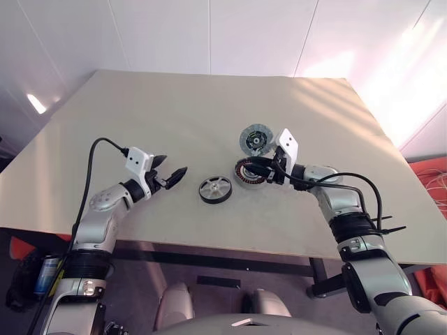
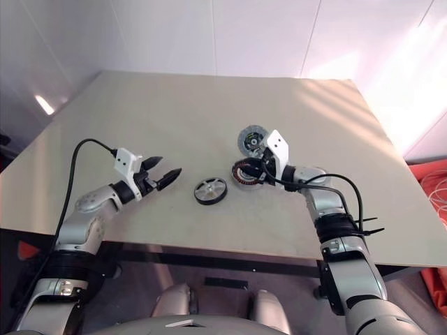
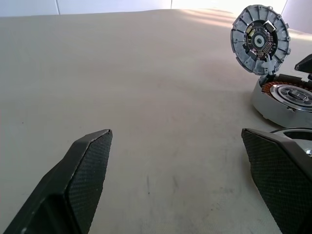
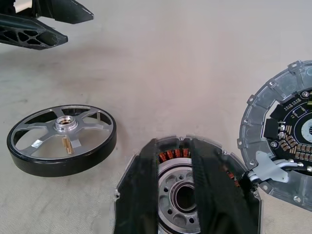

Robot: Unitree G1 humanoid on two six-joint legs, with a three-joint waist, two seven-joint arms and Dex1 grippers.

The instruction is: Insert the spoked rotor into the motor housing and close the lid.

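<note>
The spoked rotor (image 1: 215,190), black-rimmed with a silver hub, lies flat on the table between my two grippers, nearer the right one. Just right of it sits the motor housing (image 1: 249,172), its copper windings showing (image 4: 170,156). The lid (image 1: 255,139) stands tilted up at the housing's far side, its circuit face (image 3: 261,39) showing. My right gripper (image 4: 178,144) reaches across the top of the housing with its fingers (image 4: 141,195) close together and nothing between them. My left gripper (image 1: 174,165) hovers open left of the rotor, pointing past its far side.
The beige table (image 1: 174,112) stretches far behind the parts. Its front edge (image 1: 209,246) runs just under both forearms. Black cables (image 1: 363,185) loop off each wrist. An orange object (image 1: 429,174) lies beyond the table's right edge.
</note>
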